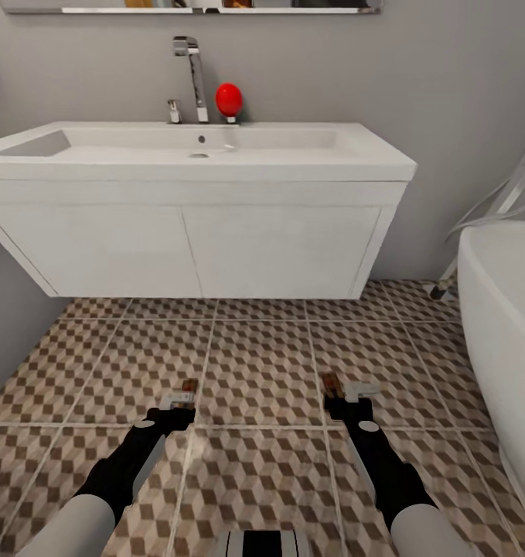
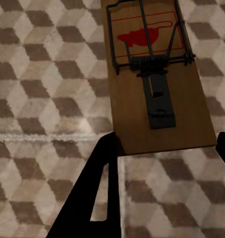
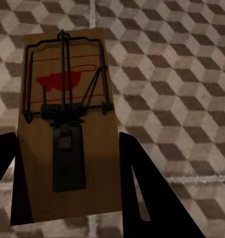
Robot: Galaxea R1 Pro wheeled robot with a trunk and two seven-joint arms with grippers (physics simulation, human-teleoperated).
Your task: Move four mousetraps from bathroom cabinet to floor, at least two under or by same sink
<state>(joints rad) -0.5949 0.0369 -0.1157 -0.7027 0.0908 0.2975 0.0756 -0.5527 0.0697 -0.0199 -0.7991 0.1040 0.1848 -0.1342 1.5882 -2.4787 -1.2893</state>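
- Two mousetraps are in hand, one per arm: the left gripper (image 1: 177, 402) pinches the near end of the left mousetrap (image 2: 154, 74), and the right gripper (image 1: 353, 393) is closed on the right mousetrap (image 3: 65, 129), its dark fingers (image 3: 137, 188) flanking the board's long edges.
- Both traps hang low over the bathroom floor (image 1: 262, 363), in front of the sink (image 1: 192, 147); whether either board already touches the tiles I cannot tell.
- The step appears to be the set-down beside the sink. The other traps are not in sight here, so I judge the task perhaps half done at best.
- The next move calls for lowering each board flat onto the tiles, close to or under the wall-hung drawer unit (image 1: 192, 247), then spreading the fingers without dragging the trap.
- Each trap is a thin, flat, brown wooden rectangle with a dark wire frame, a coiled spring across the middle, a dark metal plate and a red mouse print.
- The floor is matte square tile with a brown, beige and white cube pattern and pale grout; the basin is smooth white, with a chrome tap (image 1: 189, 77) and a red round object (image 1: 229, 98) behind it.
- A white bathtub (image 1: 502, 325) curves in at the right.
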